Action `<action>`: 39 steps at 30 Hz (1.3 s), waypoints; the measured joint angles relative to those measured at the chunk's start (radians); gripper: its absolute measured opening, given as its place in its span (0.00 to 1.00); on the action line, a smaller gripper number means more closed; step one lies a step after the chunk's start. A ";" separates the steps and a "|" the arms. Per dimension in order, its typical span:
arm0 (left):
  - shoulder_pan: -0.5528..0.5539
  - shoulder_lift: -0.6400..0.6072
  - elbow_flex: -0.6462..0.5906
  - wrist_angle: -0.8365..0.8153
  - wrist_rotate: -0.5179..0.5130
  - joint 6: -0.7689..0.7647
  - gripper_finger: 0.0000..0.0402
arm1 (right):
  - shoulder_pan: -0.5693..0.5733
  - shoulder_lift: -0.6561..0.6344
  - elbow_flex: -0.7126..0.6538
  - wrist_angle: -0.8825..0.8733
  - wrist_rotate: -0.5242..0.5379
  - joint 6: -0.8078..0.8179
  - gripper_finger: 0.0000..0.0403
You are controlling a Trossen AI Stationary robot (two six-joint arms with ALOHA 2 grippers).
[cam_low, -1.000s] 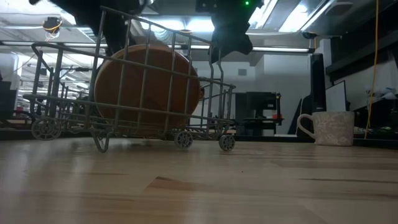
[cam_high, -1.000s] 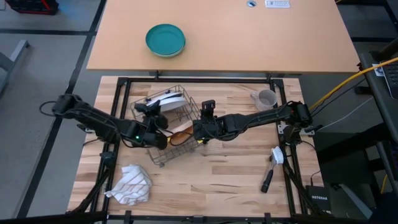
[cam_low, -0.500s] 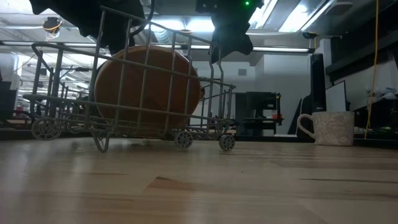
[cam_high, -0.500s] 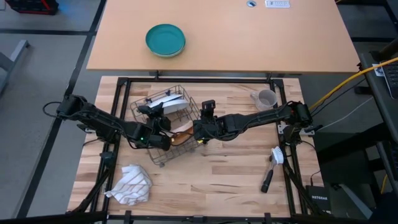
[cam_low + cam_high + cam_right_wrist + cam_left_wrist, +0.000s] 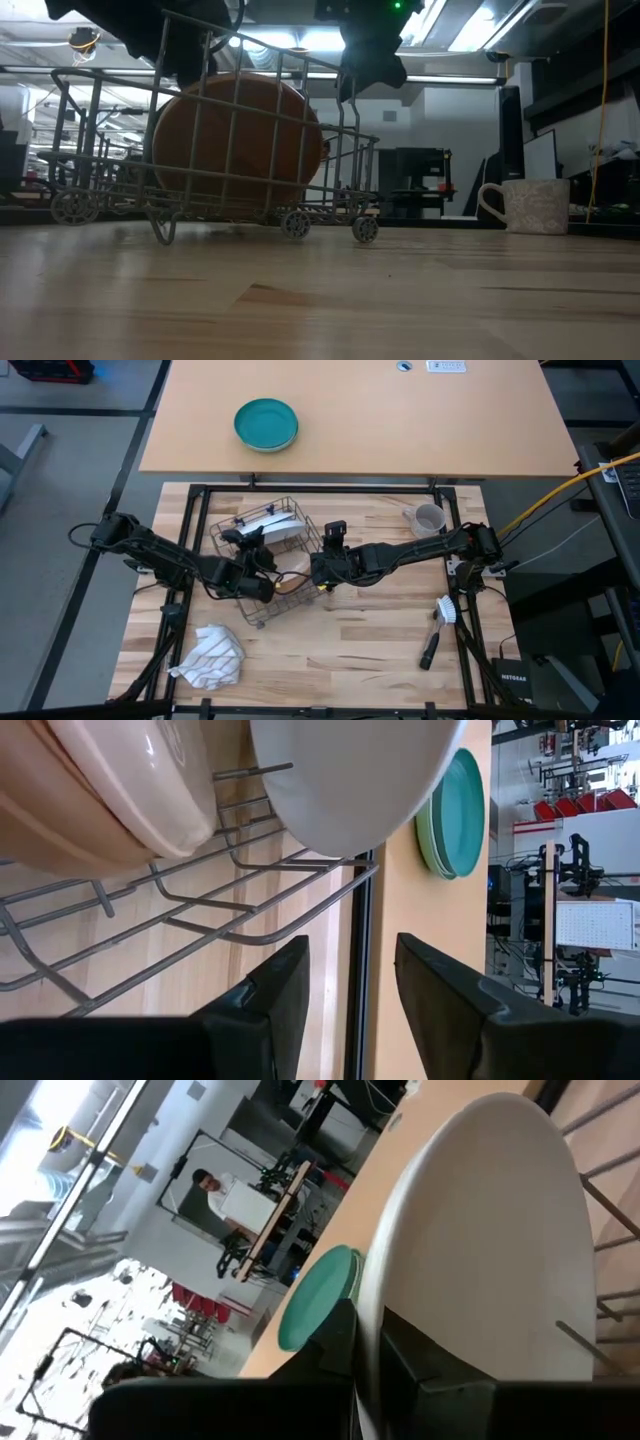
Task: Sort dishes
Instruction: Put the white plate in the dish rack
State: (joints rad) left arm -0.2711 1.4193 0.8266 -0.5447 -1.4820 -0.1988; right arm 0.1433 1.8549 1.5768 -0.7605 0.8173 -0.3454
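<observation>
Wood table (image 5: 350,630): left gripper (image 5: 365,1342) clamped on white plate (image 5: 490,1230), right gripper (image 5: 350,982) fingers apart.

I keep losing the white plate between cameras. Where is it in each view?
High view: white plate on edge in the rack, upper centre-left.
Low view: not distinguishable; the bowl fills the rack.
Left wrist view: fills the right, left hand clamped on its rim.
Right wrist view: top centre.
Shared landmark: the teal bowl.

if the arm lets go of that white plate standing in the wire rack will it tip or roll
The white plate stands on edge, pinched by the left gripper, so it could lean once released. The wire rack likely stops rolling. It looks glazed, probably slippery and breakable.
</observation>
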 joint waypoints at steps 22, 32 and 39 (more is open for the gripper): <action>-0.045 0.001 -0.001 -0.136 -0.014 -0.009 0.03 | -0.028 0.000 0.000 0.004 -0.026 0.000 0.38; -0.051 -0.001 0.000 -0.134 0.055 -0.100 0.15 | -0.028 0.000 0.000 0.003 -0.026 0.000 0.38; -0.066 -0.007 0.002 -0.131 0.073 -0.092 0.29 | -0.027 0.000 0.000 0.003 -0.026 0.000 0.38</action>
State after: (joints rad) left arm -0.3371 1.4126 0.8286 -0.6762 -1.4087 -0.2911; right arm 0.1162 1.8549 1.5768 -0.7570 0.7910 -0.3454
